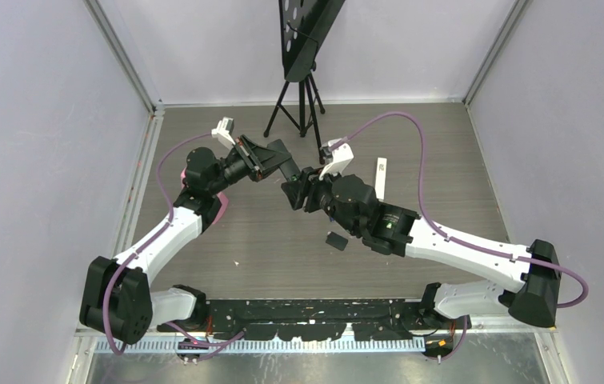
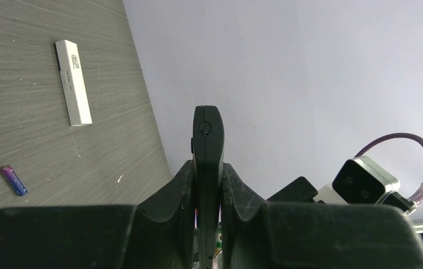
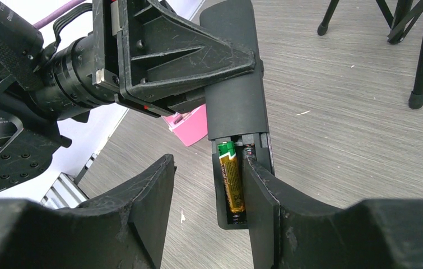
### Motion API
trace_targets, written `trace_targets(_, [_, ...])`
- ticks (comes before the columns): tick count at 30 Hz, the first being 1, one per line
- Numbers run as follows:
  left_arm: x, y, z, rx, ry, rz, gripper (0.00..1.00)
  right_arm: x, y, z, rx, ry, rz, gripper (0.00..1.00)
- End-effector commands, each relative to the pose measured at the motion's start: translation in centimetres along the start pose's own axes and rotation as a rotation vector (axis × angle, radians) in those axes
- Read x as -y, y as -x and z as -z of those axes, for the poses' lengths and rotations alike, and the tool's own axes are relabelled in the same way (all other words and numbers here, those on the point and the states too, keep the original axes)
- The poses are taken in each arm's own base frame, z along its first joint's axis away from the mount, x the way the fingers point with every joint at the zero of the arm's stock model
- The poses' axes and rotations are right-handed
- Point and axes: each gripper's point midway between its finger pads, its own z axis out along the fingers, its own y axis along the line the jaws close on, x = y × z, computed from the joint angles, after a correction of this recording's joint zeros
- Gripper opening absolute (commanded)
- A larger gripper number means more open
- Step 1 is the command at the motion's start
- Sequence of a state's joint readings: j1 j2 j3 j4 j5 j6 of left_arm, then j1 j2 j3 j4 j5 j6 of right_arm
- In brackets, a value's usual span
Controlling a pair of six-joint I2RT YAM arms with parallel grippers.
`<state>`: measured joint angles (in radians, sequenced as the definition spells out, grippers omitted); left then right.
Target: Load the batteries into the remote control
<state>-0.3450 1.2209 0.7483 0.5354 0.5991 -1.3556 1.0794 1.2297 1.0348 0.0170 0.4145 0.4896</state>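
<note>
My left gripper (image 1: pixel 281 166) is shut on the black remote control (image 3: pixel 236 95) and holds it edge-up above the table; in the left wrist view the remote control (image 2: pixel 207 143) stands straight up between the closed fingers. Its back compartment is uncovered, and an orange-yellow battery (image 3: pixel 232 182) with a green end lies in the left slot. My right gripper (image 3: pixel 209 163) is open right at the compartment, its right finger (image 3: pixel 262 193) covering the other slot. There is nothing between the right gripper's fingers. A purple battery (image 2: pixel 14 180) lies on the table.
A white remote (image 2: pixel 73 82) lies flat on the table, also visible as the white remote (image 1: pixel 381 176) right of the grippers. A small black piece (image 1: pixel 336 240) rests under the right wrist. A pink object (image 3: pixel 189 126) sits below the left arm. Tripod legs (image 1: pixel 302 108) stand at the back.
</note>
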Motion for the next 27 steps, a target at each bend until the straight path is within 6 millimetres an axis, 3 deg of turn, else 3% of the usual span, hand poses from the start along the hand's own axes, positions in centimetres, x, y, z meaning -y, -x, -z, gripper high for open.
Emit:
trace_targets(1, [5.8, -0.5, 0.9, -0.036, -0.172, -0.066, 0.0, 1.9, 1.5, 0.5, 0.041, -0.082, 0.004, 0.53])
trace_targets(19, [5.8, -0.3, 1.0, -0.013, -0.191, -0.087, 0.0, 2.3, 3.5, 2.0, 0.102, -0.099, -0.066, 0.53])
trace_targets(27, [5.9, -0.3, 1.0, -0.015, -0.194, -0.091, 0.0, 2.0, 3.6, 1.6, 0.097, -0.09, -0.046, 0.5])
